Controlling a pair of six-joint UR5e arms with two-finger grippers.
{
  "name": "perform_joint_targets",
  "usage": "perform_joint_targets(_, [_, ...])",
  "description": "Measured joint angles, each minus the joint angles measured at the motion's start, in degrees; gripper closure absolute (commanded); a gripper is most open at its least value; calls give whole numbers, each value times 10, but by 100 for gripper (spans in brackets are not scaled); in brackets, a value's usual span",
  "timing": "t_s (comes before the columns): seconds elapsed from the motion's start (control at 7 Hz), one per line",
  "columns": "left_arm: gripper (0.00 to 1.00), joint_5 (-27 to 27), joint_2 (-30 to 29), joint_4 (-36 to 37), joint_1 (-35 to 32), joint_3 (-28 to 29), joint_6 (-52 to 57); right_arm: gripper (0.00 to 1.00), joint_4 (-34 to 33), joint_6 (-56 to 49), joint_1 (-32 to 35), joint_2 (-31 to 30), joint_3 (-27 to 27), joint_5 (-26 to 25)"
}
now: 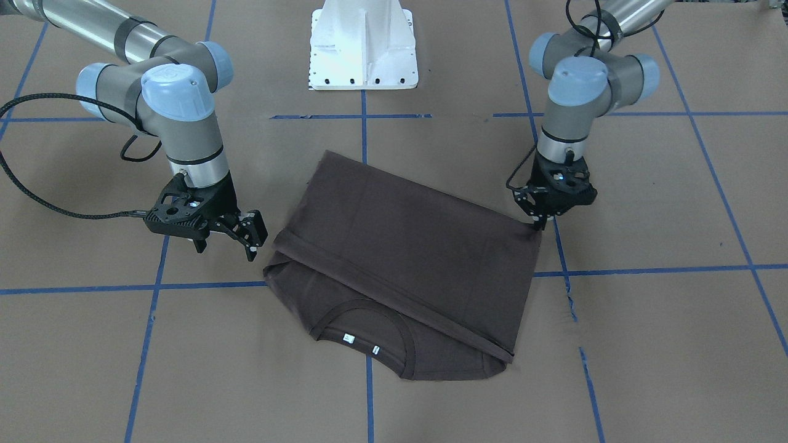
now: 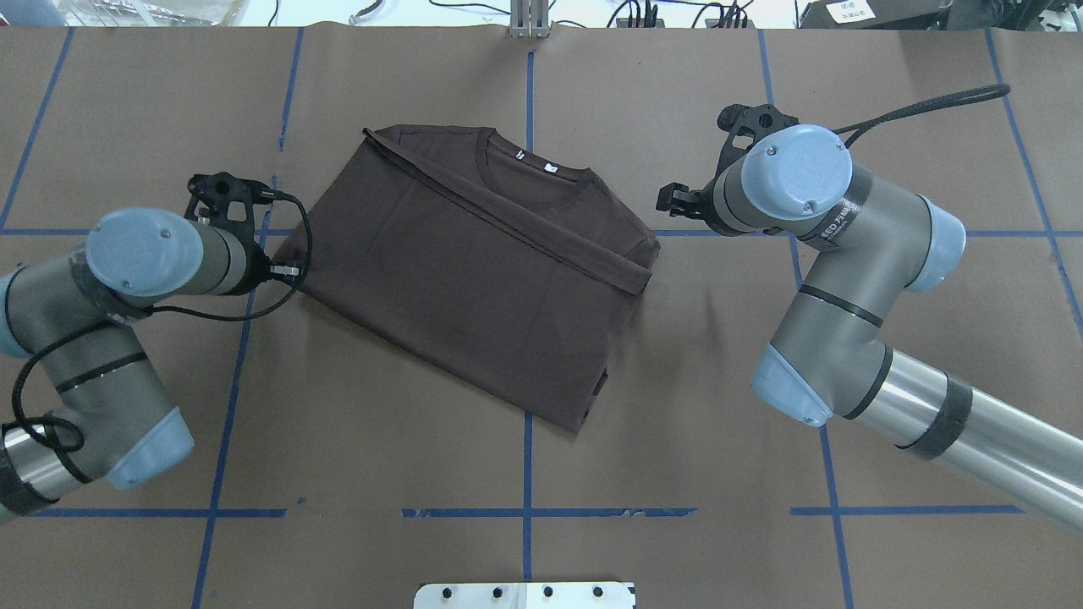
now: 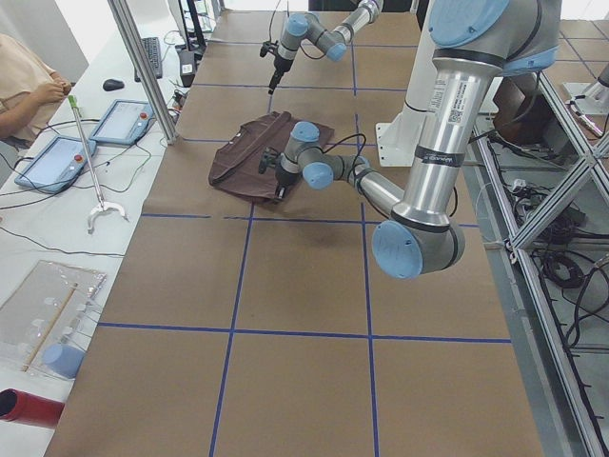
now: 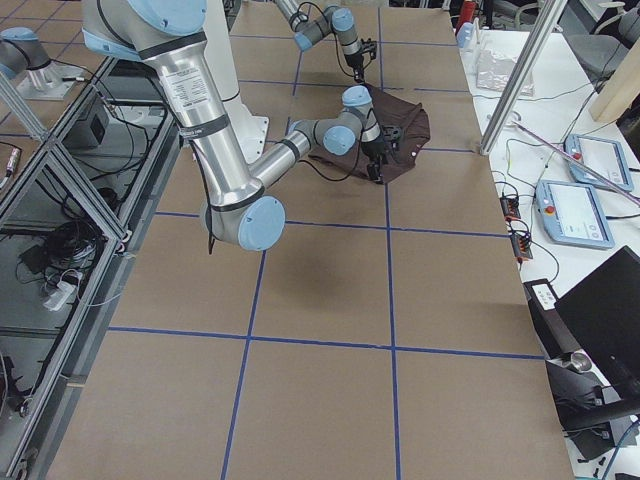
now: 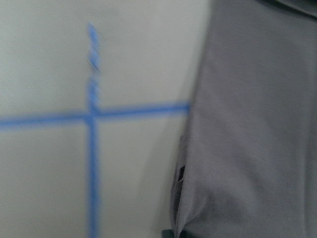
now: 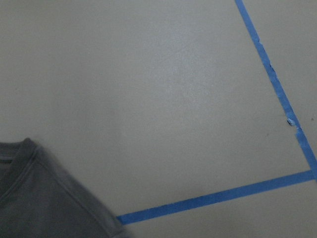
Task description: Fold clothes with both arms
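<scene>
**Folded T-shirt between two grippers.** A T-shirt (image 1: 406,246) is laid flat at the middle of the table (image 1: 646,344), skewed to the blue tape lines (image 1: 646,269). Its collar (image 1: 360,303) and white labels (image 1: 348,337) are exposed on the side far from the white base (image 1: 363,43). The rest of the front is hidden under a layer folded over it. The base is cut off by the frame edge.

In the overhead view the fingers of both grippers show beside the wrist joints. The left wrist view is blurred, so only the shirt's edge and a tape crossing can be made out. In the right wrist view one shirt corner is cut off at the lower left edge.

The left arm (image 1: 569,104) is bent steeply down with its wrist upright. The left gripper (image 1: 540,224) is pointed straight down, its tip touching the shirt's corner on the robot's left. It is seen as a single narrow point, with its jaws closed on the cloth.

The right arm (image 1: 178,117) is bent likewise. The right gripper (image 1: 226,241) is tilted toward the shirt with its jaws spread wide and nothing held. It is set just beside the opposite corner, apart from the cloth.
</scene>
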Motion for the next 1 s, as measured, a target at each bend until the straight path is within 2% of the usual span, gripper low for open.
perform_joint_targets(0.14, [100, 1, -33, -27, -39, 64, 36, 0, 0, 2, 0, 0, 1, 0])
perform_joint_targets(0.57, [100, 6, -203, -176, -111, 364, 83, 0, -3, 7, -3, 0, 25, 0])
perform_joint_targets(0.71, [1, 8, -228, -197, -118, 408, 90, 0, -6, 9, -7, 0, 33, -1])
perform_joint_targets(1.0, [0, 6, -231, -212, -122, 418, 123, 2, -4, 22, -22, 5, 34, -2])
